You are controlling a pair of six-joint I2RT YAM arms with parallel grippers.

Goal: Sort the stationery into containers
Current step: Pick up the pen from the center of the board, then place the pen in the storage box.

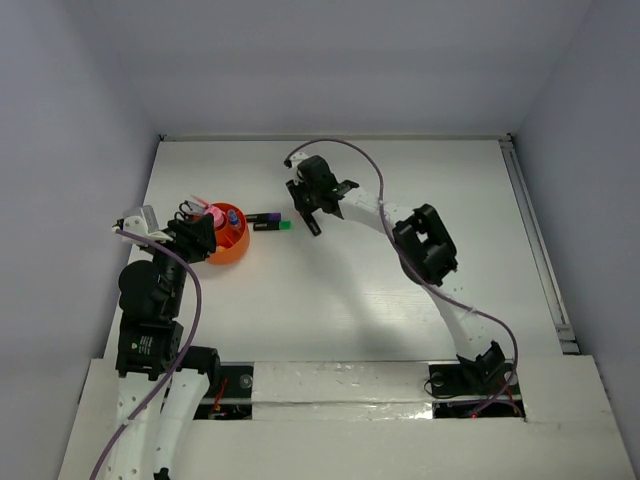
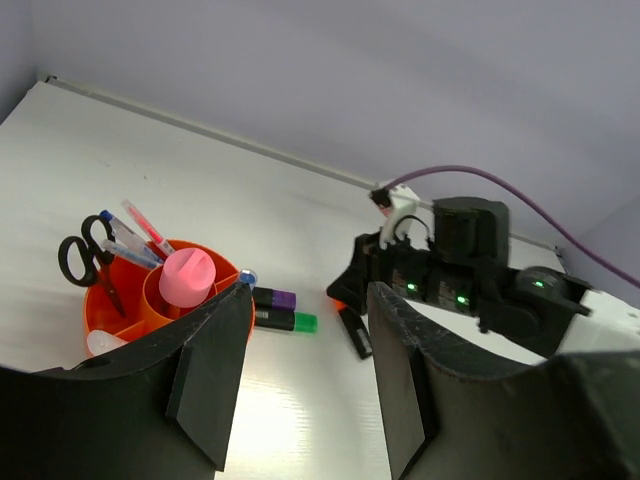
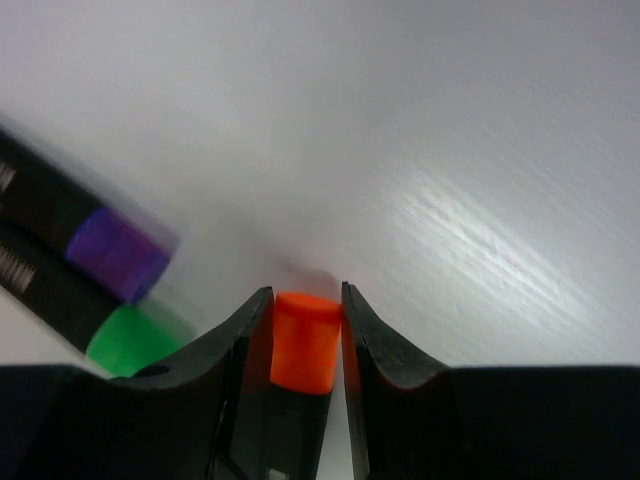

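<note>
Table [image 1: 400, 330]: open room at right and near side. Orange holder [image 1: 235, 252] close to left edge. Left gripper [image 1: 197, 238] just beside holder, jaws apart, nothing between. Right gripper [image 1: 312, 212] mid-table toward the far edge, clamped on orange highlighter [image 3: 305, 345]. Purple highlighter [image 2: 276, 298] and green highlighter [image 2: 288, 321] side by side between holder and right gripper.

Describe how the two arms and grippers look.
The left arm and right arm are white links with black joints, each trailing a purple cable. The left gripper and right gripper have black curved fingers. Green lights dot the right wrist.
</note>
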